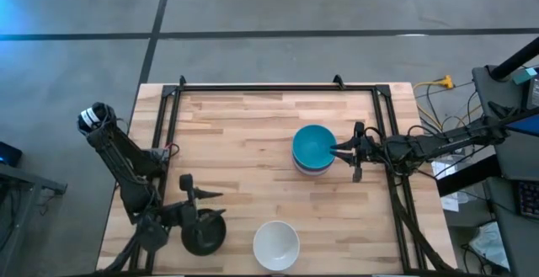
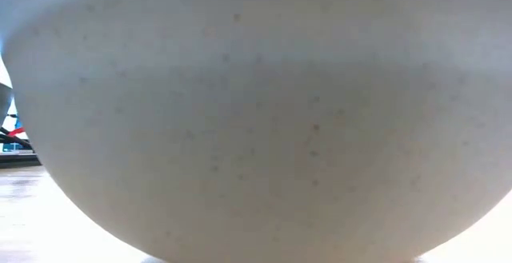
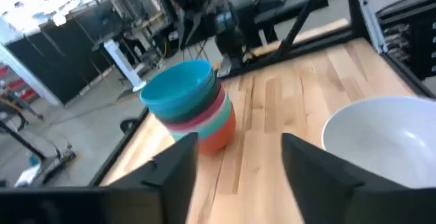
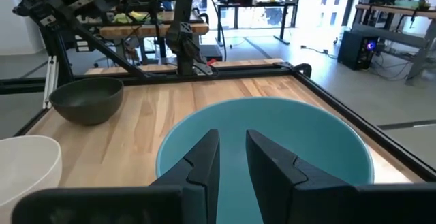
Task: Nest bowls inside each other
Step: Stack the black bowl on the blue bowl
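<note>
— Where are the bowls?

— Seen from above, a stack of bowls point(image 1: 314, 149) with a teal one on top sits right of center on the wooden bench point(image 1: 244, 142). A white bowl point(image 1: 276, 245) sits at the bottom edge, a dark bowl point(image 1: 205, 231) to its left.

— And the arms?

— The right end effector point(image 1: 345, 150) touches the stack's right rim, fingers point(image 4: 204, 159) narrowly apart. The left end effector point(image 1: 202, 194), fingers spread, hovers well above the dark bowl.
</note>
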Controlling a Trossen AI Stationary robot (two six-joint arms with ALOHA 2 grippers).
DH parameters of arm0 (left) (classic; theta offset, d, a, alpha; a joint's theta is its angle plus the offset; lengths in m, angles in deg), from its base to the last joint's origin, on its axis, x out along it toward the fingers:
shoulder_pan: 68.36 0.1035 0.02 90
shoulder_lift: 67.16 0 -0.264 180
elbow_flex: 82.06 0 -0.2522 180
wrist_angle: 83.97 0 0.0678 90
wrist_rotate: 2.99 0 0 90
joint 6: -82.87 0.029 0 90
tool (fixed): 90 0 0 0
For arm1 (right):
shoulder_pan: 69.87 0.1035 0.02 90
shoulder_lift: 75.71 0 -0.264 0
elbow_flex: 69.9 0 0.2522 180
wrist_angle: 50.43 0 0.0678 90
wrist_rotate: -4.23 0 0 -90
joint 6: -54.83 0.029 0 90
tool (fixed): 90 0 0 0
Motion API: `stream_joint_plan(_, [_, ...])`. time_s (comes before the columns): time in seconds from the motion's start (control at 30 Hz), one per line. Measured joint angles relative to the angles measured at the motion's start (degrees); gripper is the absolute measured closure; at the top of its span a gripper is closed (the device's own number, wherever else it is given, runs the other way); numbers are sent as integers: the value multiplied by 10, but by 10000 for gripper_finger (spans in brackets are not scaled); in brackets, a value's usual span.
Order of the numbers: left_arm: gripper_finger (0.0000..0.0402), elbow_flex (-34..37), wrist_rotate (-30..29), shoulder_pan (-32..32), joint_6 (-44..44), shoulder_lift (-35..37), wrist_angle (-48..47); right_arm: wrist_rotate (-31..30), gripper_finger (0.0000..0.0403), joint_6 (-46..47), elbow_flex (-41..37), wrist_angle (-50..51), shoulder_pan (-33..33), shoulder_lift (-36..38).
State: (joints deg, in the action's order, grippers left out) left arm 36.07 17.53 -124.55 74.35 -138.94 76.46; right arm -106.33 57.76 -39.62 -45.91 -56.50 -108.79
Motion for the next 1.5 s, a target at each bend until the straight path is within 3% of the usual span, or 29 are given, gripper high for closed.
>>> stream_joint_plan(0.1, [172,-12,38,2,-108,-1,-110,0,335,2,0,5,0,0])
stream_joint_plan(0.17, [162,-26,95,13,-209,-6,-210,0,335,4,0,10,0,0])
stream_joint_plan(0.33, [169,-70,335,77,-452,-45,-458,0,335,5,0,9,0,0])
stream_joint_plan(0.43, [183,-83,455,110,-478,-68,-513,-2,335,4,0,9,0,0])
stream_joint_plan(0.57, [204,-92,525,131,-434,-74,-505,-4,335,2,0,5,0,0])
stream_joint_plan(0.8, [225,-95,560,143,-421,-64,-501,-5,335,1,0,0,0,0])
stream_joint_plan(1.1, [226,-67,575,147,-418,-79,-447,-5,335,1,0,0,0,0])
stream_joint_plan(1.5, [227,-59,607,160,-421,-107,-440,-5,335,1,0,0,0,0])
